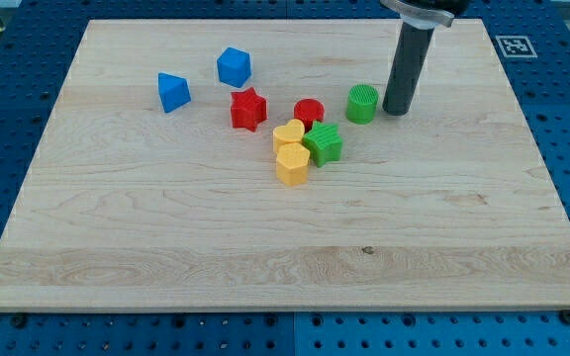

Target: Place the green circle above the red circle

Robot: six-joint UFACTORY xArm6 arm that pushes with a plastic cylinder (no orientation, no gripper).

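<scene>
The green circle (362, 103) stands on the wooden board, to the right of the red circle (309, 113) and slightly higher in the view, with a small gap between them. My tip (396, 111) rests on the board just right of the green circle, close to it; I cannot tell if they touch. The dark rod rises from there to the view's top edge.
A green star (324, 144), a yellow heart (288, 134) and a yellow hexagon (292, 165) cluster just below the red circle. A red star (248, 109) lies to its left. A blue cube (234, 67) and a blue triangular block (173, 92) sit at upper left.
</scene>
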